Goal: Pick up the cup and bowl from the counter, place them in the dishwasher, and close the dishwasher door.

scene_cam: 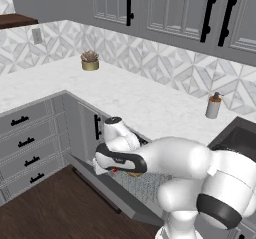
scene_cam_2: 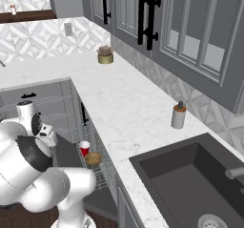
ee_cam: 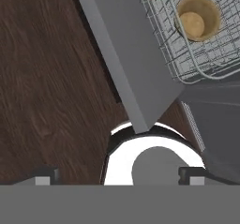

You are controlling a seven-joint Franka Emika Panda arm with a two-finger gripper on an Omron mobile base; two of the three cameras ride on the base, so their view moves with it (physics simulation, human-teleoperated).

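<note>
Red cup (scene_cam_2: 84, 148), tan bowl (scene_cam_2: 94, 158), grey-veined white counter (scene_cam_2: 128, 108).

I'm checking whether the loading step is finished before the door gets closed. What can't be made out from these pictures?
- Small red tapered cup: cut off by the top edge in the hand view; arm-covered in the left base view.
- Tan wood-like bowl: mostly behind the arm in the left base view.
- Flat grey dishwasher door: hinge hidden.
- Open gripper: fingertips barely visible.
</note>
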